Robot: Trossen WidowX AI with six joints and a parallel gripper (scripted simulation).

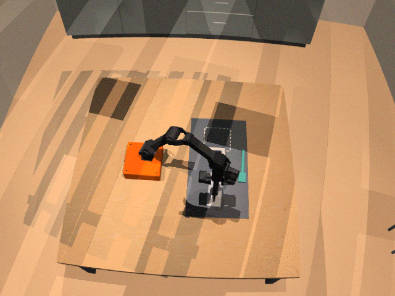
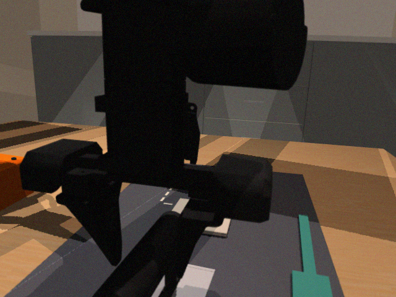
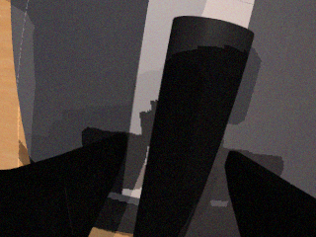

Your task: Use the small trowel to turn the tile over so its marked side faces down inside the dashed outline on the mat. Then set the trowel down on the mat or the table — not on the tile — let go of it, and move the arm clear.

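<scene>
The trowel's dark handle (image 2: pixel 159 236) (image 3: pixel 197 99) runs above its pale flat blade (image 1: pixel 217 201) (image 2: pixel 200 278), low over or on the front of the mat (image 1: pixel 239 191) (image 2: pixel 255 255). My gripper (image 1: pixel 215 183) (image 2: pixel 143 271) (image 3: pixel 177 150) is open, its fingers on either side of the handle with gaps visible in the wrist view. The cream tile (image 1: pixel 216 148) (image 2: pixel 220 227) lies behind the gripper, at the near edge of the dashed outline (image 1: pixel 216 128). The arm hides much of the tile, so which side faces up cannot be told.
A teal flat tool (image 1: pixel 242 176) (image 2: pixel 308 249) lies along the mat's right side, close beside the gripper. The orange base block (image 1: pixel 137 165) (image 2: pixel 9 182) stands left of the mat. The arm arches over the mat. Dark shadows cross the wooden table (image 1: pixel 127 222).
</scene>
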